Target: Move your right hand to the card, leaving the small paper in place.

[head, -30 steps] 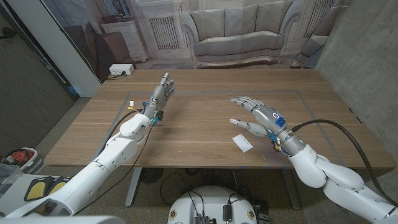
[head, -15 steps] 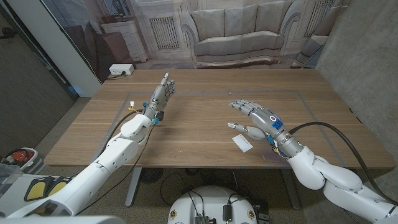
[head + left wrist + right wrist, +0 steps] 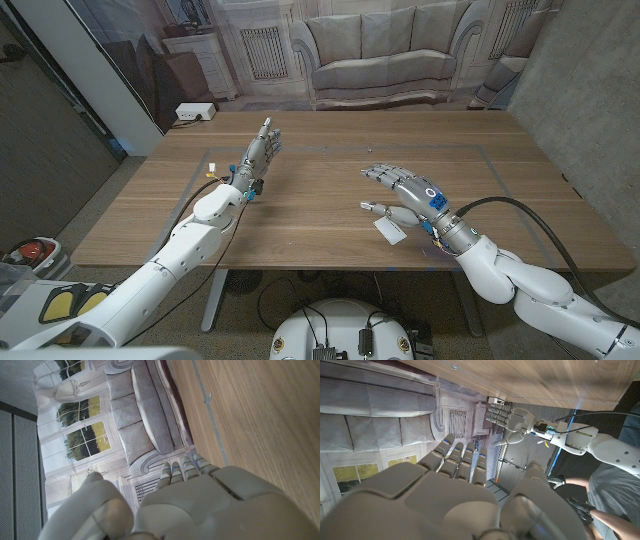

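Note:
A white card (image 3: 388, 229) lies on the wooden table (image 3: 320, 215) near its front edge. My right hand (image 3: 404, 194) hovers just above and behind it with its fingers spread and nothing in them; the thumb covers the card's back edge. My left hand (image 3: 256, 160) stands upright at the table's left, fingers straight and close together, holding nothing. A tiny pale scrap (image 3: 454, 367) lies on the wood in the right wrist view; I cannot tell whether it is the small paper. That view also shows my left hand (image 3: 512, 420) across the table.
A thin tape outline (image 3: 480, 150) marks a rectangle on the tabletop. A printed sofa backdrop (image 3: 380, 50) hangs behind the table, with a white box (image 3: 194, 112) on the table at the back left. A person (image 3: 615, 495) stands at the picture's edge in the right wrist view.
My right hand has moved leftward and a little toward the front edge, coming over the card. The left hand and the card have stayed put.

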Controlling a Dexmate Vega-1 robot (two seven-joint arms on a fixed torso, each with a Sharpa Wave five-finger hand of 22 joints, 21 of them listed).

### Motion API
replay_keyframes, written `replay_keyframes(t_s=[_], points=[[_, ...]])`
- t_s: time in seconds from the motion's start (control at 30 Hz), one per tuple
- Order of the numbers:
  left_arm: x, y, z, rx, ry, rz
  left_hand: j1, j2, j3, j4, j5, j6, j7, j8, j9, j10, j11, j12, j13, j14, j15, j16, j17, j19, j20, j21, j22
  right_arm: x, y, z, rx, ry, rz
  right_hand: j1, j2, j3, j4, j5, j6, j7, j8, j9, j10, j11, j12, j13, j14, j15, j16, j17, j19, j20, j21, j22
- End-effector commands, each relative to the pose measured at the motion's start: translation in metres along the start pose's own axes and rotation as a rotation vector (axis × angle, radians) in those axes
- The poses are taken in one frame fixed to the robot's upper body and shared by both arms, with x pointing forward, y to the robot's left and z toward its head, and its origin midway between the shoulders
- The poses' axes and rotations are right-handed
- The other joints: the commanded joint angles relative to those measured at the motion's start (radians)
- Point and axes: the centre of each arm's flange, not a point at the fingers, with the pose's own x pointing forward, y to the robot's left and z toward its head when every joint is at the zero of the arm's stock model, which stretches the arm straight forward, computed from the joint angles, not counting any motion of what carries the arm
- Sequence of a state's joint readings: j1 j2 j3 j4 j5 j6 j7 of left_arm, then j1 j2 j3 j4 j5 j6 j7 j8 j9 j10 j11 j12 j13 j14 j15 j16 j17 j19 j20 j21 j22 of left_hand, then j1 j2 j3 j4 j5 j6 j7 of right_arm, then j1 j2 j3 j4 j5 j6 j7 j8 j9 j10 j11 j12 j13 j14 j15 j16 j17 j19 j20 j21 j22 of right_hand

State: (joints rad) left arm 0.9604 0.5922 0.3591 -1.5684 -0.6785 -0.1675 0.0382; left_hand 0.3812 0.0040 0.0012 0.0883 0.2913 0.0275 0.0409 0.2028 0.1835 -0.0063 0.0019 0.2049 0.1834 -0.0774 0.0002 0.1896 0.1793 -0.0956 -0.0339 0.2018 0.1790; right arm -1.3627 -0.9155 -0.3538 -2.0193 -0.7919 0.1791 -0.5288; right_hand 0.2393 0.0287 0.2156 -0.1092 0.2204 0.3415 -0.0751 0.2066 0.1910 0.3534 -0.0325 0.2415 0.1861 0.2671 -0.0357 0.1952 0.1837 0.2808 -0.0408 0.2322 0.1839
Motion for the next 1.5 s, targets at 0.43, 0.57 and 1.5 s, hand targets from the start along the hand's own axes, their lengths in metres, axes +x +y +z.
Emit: replay_keyframes(t_s=[0.43,0.57,1.5], points=[[0.007,0.004,-0.002,-0.005,0.007,-0.008,0.004,0.007,-0.008,0.006,-0.001,0.001,-0.007,-0.001,0.006,0.003,-0.007,0.002,0.006,-0.010,0.001,-0.001,0.005,-0.012,-0.012,0.001,0.002,0.013,0.021,0.000,-0.021,0.026,0.083,0.005,0.012,0.006,-0.003,0.005,0.007,-0.005,-0.001,0.002,0.007,-0.003,-0.004,0.002,0.008,-0.015,-0.004,0.002,-0.004,-0.012,-0.009,0.002],[0.007,0.007,-0.002,-0.003,0.009,-0.006,0.004,0.007,-0.009,0.006,-0.001,0.002,-0.007,-0.001,0.006,0.004,-0.006,0.002,0.006,-0.011,0.001,-0.001,0.005,-0.013,-0.012,0.000,0.002,0.015,0.025,-0.001,-0.021,0.032,0.093,0.005,0.013,0.006,-0.003,0.005,0.007,-0.006,-0.001,0.002,0.010,-0.005,-0.004,0.002,0.009,-0.016,-0.004,0.002,-0.004,-0.012,-0.010,0.002],[0.010,0.016,0.002,0.003,0.023,-0.011,0.007,0.011,-0.013,0.006,-0.002,0.005,-0.006,-0.001,0.006,0.003,-0.005,0.001,0.006,-0.011,0.000,-0.002,0.005,-0.018,-0.013,-0.001,0.003,0.011,0.047,0.001,-0.010,0.064,0.168,0.006,0.016,0.008,-0.005,0.001,0.025,-0.014,0.003,0.002,0.024,-0.005,-0.002,0.002,0.030,-0.023,0.000,0.001,0.011,-0.017,-0.009,0.003]])
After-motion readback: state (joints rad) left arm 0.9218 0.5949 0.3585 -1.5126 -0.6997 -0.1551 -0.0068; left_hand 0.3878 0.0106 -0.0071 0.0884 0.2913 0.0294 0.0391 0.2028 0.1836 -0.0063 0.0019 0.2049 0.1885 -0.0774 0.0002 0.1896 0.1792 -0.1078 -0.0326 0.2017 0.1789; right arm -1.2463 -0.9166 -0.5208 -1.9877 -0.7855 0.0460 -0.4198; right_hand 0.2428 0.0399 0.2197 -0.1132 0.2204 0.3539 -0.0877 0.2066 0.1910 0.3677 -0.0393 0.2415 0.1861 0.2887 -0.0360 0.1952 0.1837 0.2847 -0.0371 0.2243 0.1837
